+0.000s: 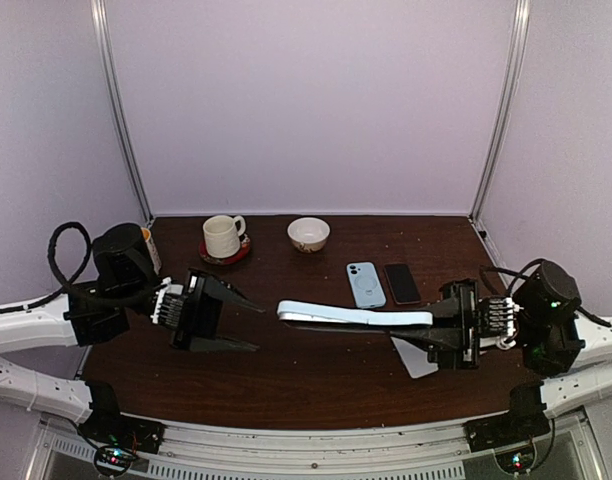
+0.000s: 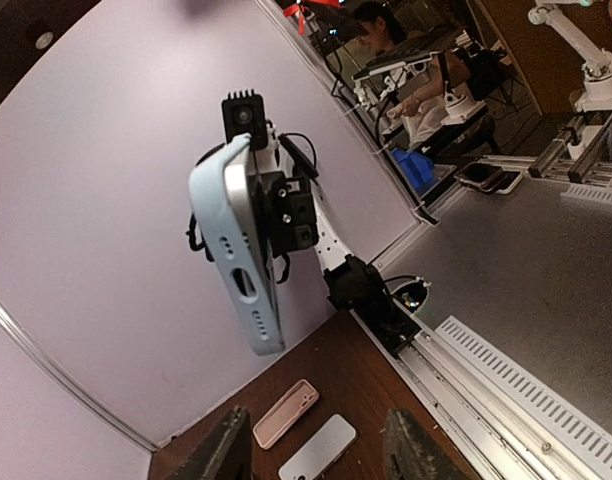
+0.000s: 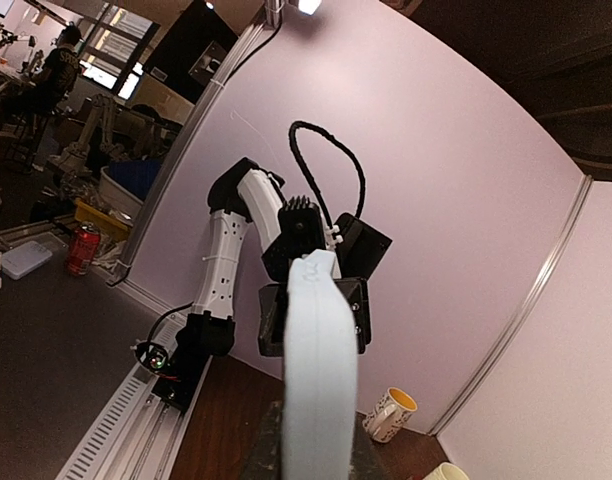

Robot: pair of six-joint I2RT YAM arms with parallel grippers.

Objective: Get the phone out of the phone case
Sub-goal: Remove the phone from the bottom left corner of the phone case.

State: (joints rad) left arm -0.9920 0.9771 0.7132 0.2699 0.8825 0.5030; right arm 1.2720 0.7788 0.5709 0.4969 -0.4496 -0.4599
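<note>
My right gripper [image 1: 438,325] is shut on one end of the light blue phone case [image 1: 351,316] and holds it level above the table, its free end pointing left. In the right wrist view the case [image 3: 316,370] rises edge-on from between my fingers [image 3: 269,445]. The left wrist view shows the case's [image 2: 248,285] bottom end with its port cutouts. A pale silvery slab, seemingly the phone [image 2: 236,195], sits inside its rim. My left gripper [image 1: 256,327] faces that free end, a short gap away. It is open, with nothing between its fingers [image 2: 226,450].
Another light blue phone [image 1: 366,284] and a dark phone [image 1: 402,283] lie flat behind the held case. A white flat piece [image 1: 418,357] lies under my right gripper. A mug on a coaster [image 1: 223,238] and a small bowl [image 1: 308,234] stand at the back.
</note>
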